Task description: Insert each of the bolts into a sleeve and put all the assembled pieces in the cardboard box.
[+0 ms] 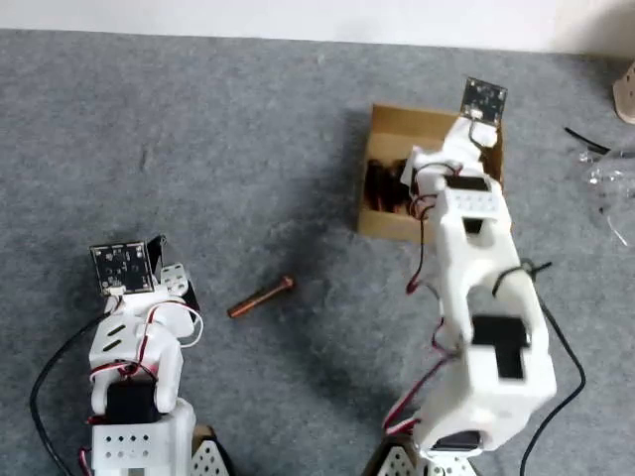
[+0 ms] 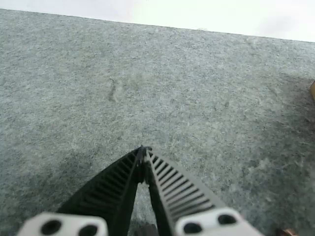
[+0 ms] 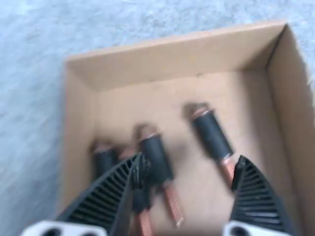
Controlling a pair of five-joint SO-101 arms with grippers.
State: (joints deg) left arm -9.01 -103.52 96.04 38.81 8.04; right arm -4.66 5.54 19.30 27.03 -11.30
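Right fingers [image 3: 108,196] gape empty above the cardboard box [image 3: 172,54], left fingers [image 2: 118,187] pinched shut over grey mat [image 2: 197,88] near the bolt [image 1: 261,297].

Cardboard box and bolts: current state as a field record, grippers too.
box: brown cardboard box, open-topped, on grey carpet mat
in box: at least three copper bolts in black sleeves, lying flat
loose: one bare copper bolt on the mat, between the arms
right gripper: open, above the box, holding nothing
left gripper: shut, empty, over bare mat
remaining: loose bolt not yet sleeved or boxed
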